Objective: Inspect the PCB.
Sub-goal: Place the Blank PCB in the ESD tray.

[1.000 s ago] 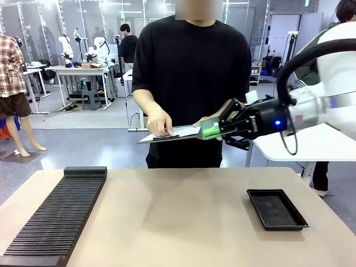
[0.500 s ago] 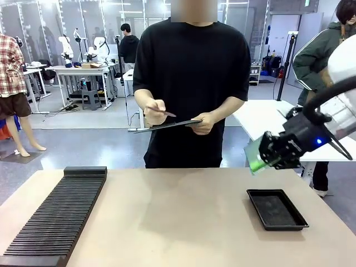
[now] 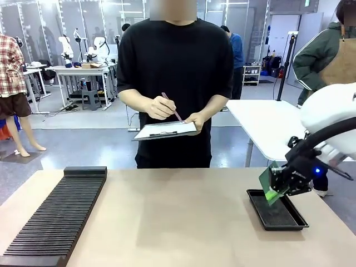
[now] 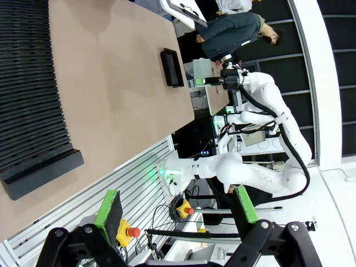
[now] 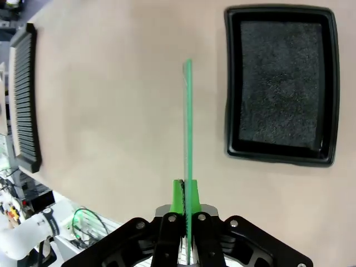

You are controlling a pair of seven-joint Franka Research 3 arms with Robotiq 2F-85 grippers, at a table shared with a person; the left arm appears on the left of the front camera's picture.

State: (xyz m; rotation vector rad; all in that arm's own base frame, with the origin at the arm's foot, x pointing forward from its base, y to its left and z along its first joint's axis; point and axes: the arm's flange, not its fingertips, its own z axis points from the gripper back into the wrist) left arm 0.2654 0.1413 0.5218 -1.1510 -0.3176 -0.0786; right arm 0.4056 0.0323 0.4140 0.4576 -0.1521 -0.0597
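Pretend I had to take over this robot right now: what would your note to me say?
Right gripper: shut on the PCB, gripped by one edge and held tilted above the black tray, not yet in it.
Left gripper: open, holding nothing, back from the table.
Person: across the table, pen on a clipboard.
Done: board picked up.
Left: probably lower the board into the tray and let go.
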